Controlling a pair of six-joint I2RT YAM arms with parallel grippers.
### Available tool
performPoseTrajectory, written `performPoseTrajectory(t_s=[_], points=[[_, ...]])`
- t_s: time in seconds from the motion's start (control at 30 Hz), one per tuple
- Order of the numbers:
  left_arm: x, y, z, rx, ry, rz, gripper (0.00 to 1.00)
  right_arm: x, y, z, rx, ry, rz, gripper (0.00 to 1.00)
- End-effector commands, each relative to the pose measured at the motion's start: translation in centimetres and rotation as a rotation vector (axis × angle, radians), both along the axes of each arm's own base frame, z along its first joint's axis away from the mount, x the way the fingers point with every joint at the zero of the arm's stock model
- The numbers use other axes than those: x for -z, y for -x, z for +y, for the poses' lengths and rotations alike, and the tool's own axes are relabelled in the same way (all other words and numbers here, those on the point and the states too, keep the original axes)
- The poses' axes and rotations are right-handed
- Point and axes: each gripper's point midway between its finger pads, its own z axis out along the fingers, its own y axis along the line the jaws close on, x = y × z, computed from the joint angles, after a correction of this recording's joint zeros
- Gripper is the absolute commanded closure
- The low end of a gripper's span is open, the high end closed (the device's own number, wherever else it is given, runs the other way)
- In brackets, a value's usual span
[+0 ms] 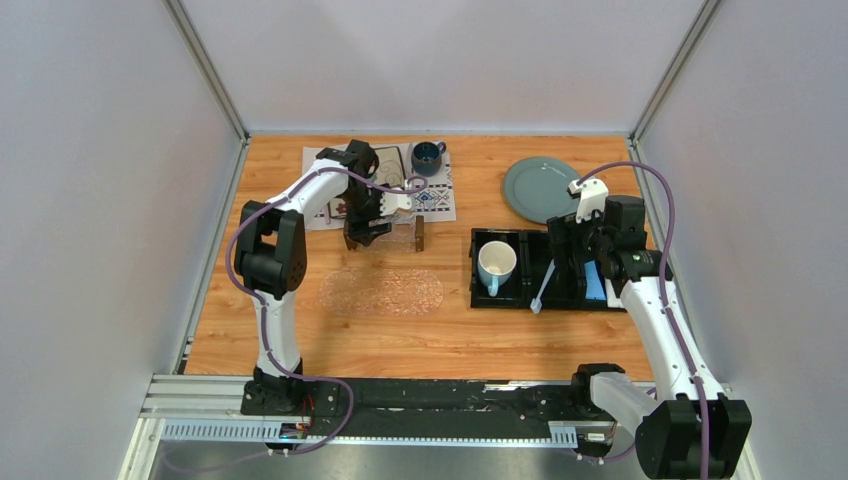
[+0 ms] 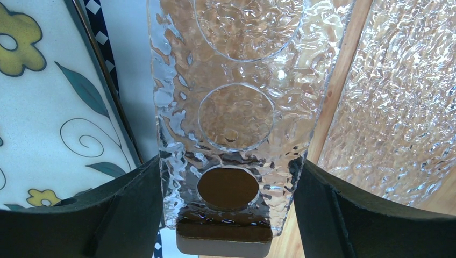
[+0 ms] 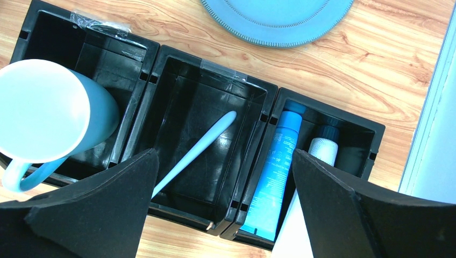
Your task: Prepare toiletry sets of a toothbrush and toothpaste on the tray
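The clear textured tray (image 1: 398,236) with dark wooden ends lies on the wood table left of centre. My left gripper (image 1: 367,231) is down over its left end. In the left wrist view both black fingers (image 2: 134,204) press the tray's (image 2: 236,64) long glass sides, just above a wooden end piece. My right gripper (image 1: 572,262) hangs open above the black organizer (image 1: 475,272). The pale toothbrush (image 3: 200,146) leans in the middle compartment. A bright blue tube (image 3: 275,172) and a whitish tube (image 3: 323,150) lie in the right one, under the open right gripper (image 3: 225,153).
A light blue mug with a white inside (image 3: 40,107) fills the organizer's (image 3: 215,69) left compartment. A grey-blue plate (image 1: 545,188) sits behind it. A clear oval mat (image 1: 382,292) lies in front of the tray. A patterned placemat (image 1: 436,200) with a dark mug (image 1: 427,156) is behind.
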Motion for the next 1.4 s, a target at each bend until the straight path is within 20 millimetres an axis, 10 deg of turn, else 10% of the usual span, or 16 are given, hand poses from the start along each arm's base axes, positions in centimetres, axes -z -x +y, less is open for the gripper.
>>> performPoseTrajectory(t_s=[0.0,0.33,0.67,1.37], points=[[-1.7,1.1,-0.8,0.049,0.041,0.013,0.46,-0.7,-0.6,-0.1,-0.003,0.012,-0.039,0.0],[-4.6,2.3,-0.7,0.07,0.068,-0.006,0.99,-0.7,-0.4,-0.2,-0.001,0.013,-0.039,0.0],[-6.9,3.9,-0.7,0.023,0.12,-0.055,1.0,-1.0,-0.2,-0.1,-0.002,0.009,-0.048,0.0],[-5.4,7.2,-0.5,-0.082,0.232,-0.181,1.0,-0.6,-0.2,-0.2,0.003,0.012,-0.037,0.0]])
